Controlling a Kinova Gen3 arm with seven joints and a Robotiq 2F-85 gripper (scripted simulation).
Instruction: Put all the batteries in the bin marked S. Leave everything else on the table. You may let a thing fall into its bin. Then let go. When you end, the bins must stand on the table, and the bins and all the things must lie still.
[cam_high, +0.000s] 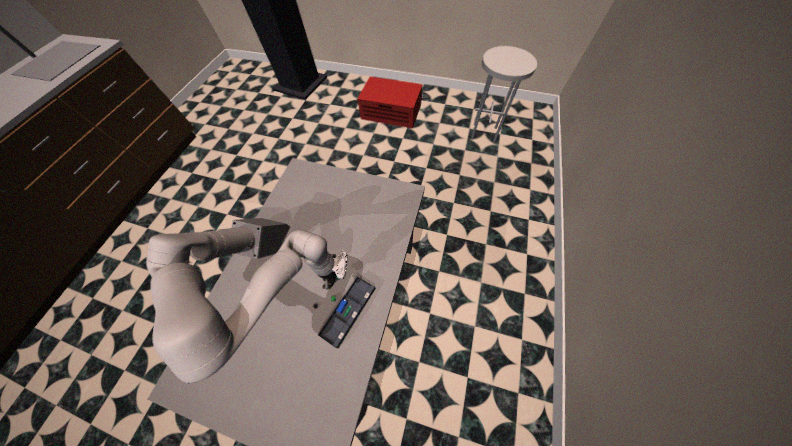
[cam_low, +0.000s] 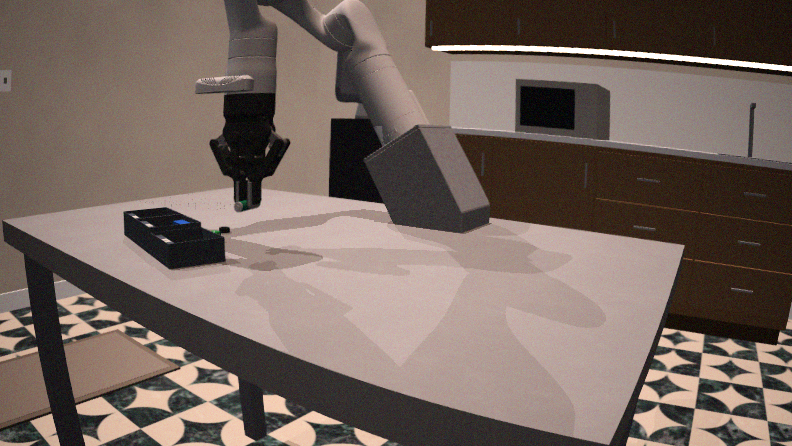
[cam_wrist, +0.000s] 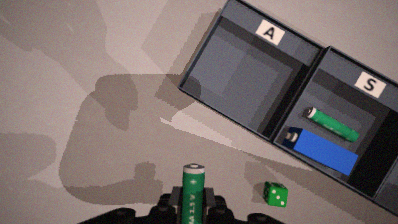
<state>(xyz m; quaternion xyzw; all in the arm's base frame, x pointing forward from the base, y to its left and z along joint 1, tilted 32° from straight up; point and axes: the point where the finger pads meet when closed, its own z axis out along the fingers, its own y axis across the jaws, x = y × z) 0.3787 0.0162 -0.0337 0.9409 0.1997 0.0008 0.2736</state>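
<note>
My gripper is shut on a green cylindrical battery and holds it a little above the table, just beside the row of dark bins. In the wrist view the bin marked A is empty. The bin marked S holds a second green battery and a blue block battery. A green die lies on the table next to bin S.
A small dark thing lies on the grey table near the bins. The bins stand near the table's edge. The arm's grey base block stands at the far side.
</note>
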